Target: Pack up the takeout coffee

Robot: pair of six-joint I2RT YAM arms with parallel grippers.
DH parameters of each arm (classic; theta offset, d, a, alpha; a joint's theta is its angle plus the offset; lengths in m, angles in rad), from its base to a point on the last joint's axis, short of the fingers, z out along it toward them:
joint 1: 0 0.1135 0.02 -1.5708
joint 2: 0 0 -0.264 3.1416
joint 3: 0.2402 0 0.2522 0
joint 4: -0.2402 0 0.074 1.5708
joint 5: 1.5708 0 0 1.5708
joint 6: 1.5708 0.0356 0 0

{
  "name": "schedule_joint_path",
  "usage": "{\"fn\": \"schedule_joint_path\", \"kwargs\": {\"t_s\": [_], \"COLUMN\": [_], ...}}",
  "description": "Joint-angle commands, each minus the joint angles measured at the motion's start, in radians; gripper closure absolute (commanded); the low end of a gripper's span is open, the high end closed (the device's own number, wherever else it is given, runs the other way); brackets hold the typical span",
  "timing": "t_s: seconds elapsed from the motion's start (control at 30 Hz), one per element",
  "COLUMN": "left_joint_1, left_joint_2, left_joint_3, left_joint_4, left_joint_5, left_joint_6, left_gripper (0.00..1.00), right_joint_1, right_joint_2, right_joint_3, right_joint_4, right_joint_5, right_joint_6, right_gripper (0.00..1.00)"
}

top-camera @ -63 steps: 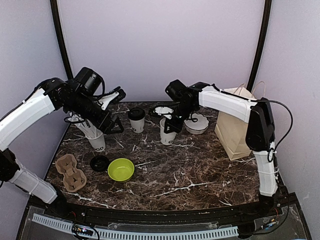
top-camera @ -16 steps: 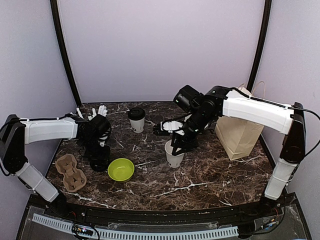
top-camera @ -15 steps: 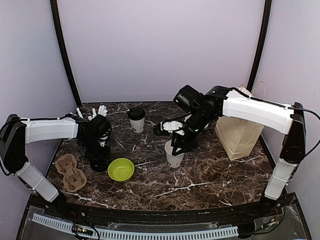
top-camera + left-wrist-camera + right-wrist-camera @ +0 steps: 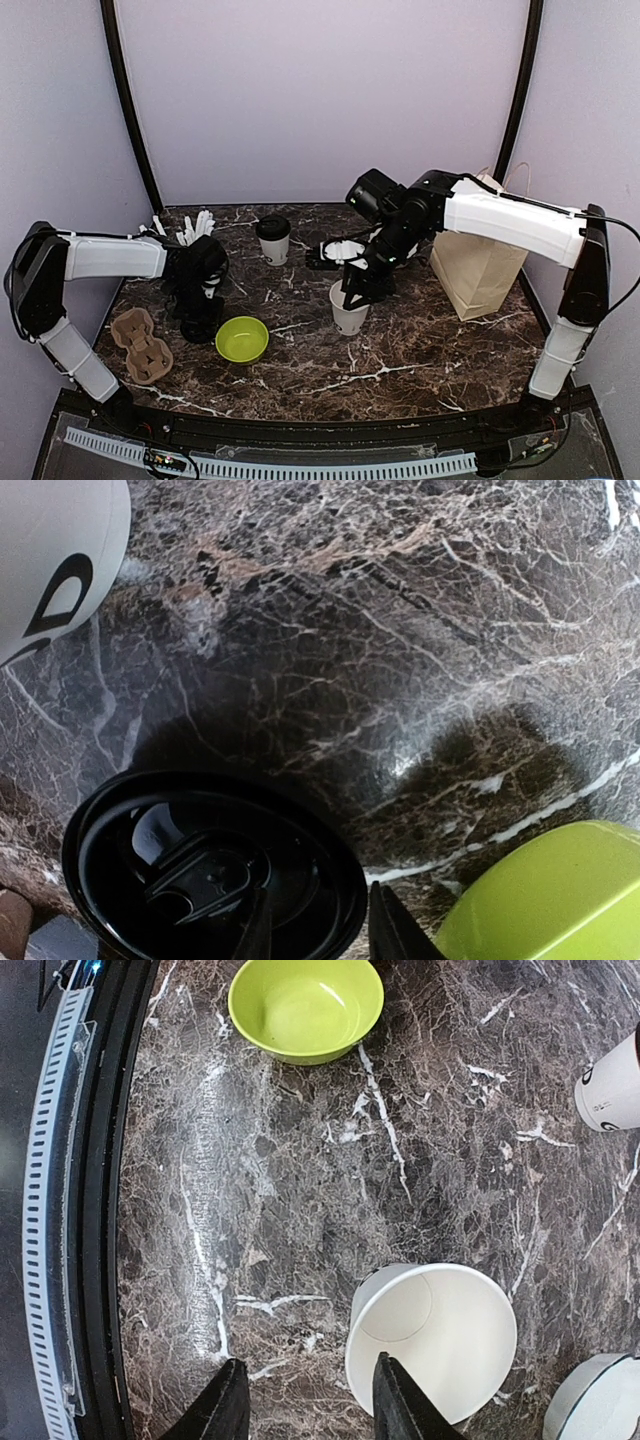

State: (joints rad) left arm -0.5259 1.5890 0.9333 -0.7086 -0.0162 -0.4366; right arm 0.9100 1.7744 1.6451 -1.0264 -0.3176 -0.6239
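One takeout coffee cup [image 4: 273, 241] stands at the back middle with its black lid on; the right wrist view catches it too [image 4: 610, 1088]. The other cup [image 4: 348, 309] [image 4: 431, 1341] stands lidless and empty mid-table. My right gripper [image 4: 362, 290] [image 4: 312, 1402] hangs open just above it, one finger over the near rim and the other outside, clear of the wall. A loose black lid [image 4: 199, 327] [image 4: 208, 868] lies left of the green bowl. My left gripper [image 4: 200, 312] [image 4: 320, 930] is down on it, open, its fingers either side of the lid's right rim.
A lime-green bowl [image 4: 242, 339] [image 4: 560, 900] [image 4: 305, 1008] sits next to the lid. A brown cardboard cup carrier [image 4: 140, 345] lies at the front left. A cup of straws [image 4: 190, 226] stands behind my left arm. At the right stands a paper bag [image 4: 472, 272]. A white dish [image 4: 345, 250] sits behind the open cup.
Over two seconds my left arm dropped from the straw cup to the loose lid, and the open cup came forward with my right gripper. Lately the left fingers have narrowed around the rim.
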Motion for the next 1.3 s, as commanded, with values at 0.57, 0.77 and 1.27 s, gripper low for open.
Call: {"fn": "schedule_joint_path", "kwargs": {"t_s": [0.57, 0.77, 1.27], "left_joint_1": [-0.017, -0.019, -0.019], "left_joint_2": [-0.072, -0.233, -0.188], "left_joint_3": [0.056, 0.122, 0.029], "left_joint_4": [-0.116, -0.199, -0.141], "left_joint_5": [0.008, 0.084, -0.034], "left_joint_6": [0.044, 0.055, 0.026], "left_gripper": [0.82, 0.85, 0.66], "right_joint_1": [0.003, -0.001, -0.014], "right_joint_2": [0.011, -0.004, -0.023], "right_joint_3": [0.058, 0.055, 0.044], "right_joint_4": [-0.014, -0.013, -0.007], "right_joint_5": [-0.039, -0.043, -0.038], "right_joint_6": [0.024, 0.036, 0.042], "right_gripper": [0.57, 0.57, 0.57]}}
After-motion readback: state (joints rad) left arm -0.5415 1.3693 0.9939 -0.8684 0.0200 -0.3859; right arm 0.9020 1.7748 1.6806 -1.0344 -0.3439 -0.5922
